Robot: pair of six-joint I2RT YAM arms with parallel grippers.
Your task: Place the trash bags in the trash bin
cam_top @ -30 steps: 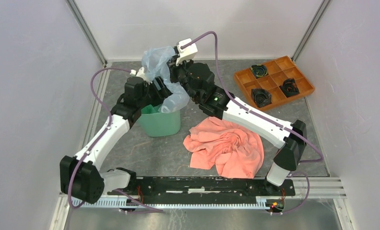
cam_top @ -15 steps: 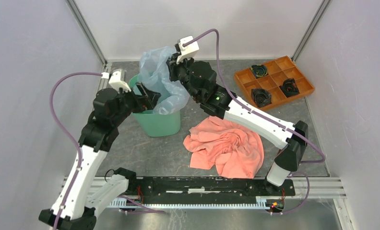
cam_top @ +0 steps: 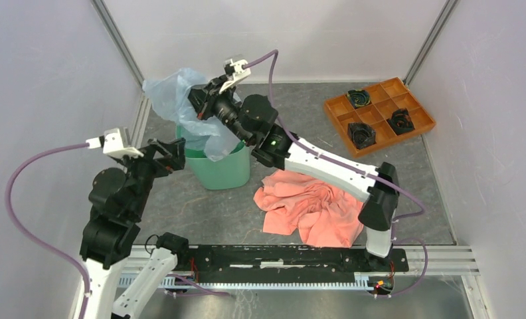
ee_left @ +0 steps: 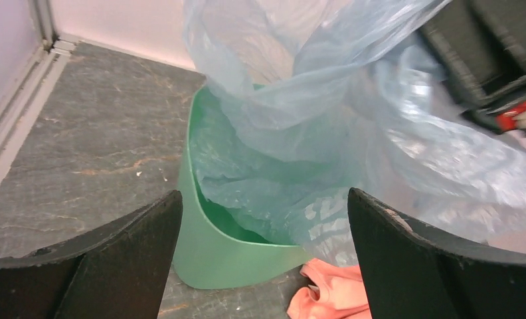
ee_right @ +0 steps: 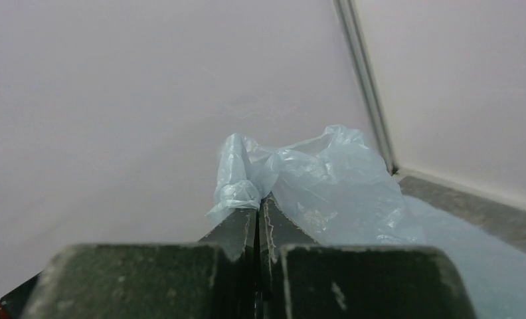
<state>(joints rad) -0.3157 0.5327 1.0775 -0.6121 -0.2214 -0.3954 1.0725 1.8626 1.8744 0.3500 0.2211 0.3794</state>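
Grey stone-look table (cam_top: 200, 212) inside white walls sets the scene, and on it the bag (cam_top: 180, 100) is only part of the way home. Its lower folds lie down inside the bin (cam_top: 224, 169), lining the near wall in the left wrist view, while a big bunched upper part billows above the rim toward the far left corner and one flap drapes over the bin's front-right edge. The right gripper (cam_top: 197, 100) hangs over the bin's far side with its fingers pressed together on a twisted fold of the plastic – the right wrist view shows that fold pinched at the very tips, the rest of the film spilling away beyond. The left gripper (cam_top: 173, 154) sits just beside the bin on its left, aimed at it, fingers spread wide with nothing between them; it touches neither bag nor bin. By my reading the task is roughly half done – the bag is started into the bin, but the raised bulk and the draped flap have yet to be stuffed below the rim and the pinch let go. Near the bin's right side lies a crumpled pink cloth (cam_top: 313, 206), untouched, and well apart at the far right is an orange tray (cam_top: 417, 102) with dark items in three of its compartments.
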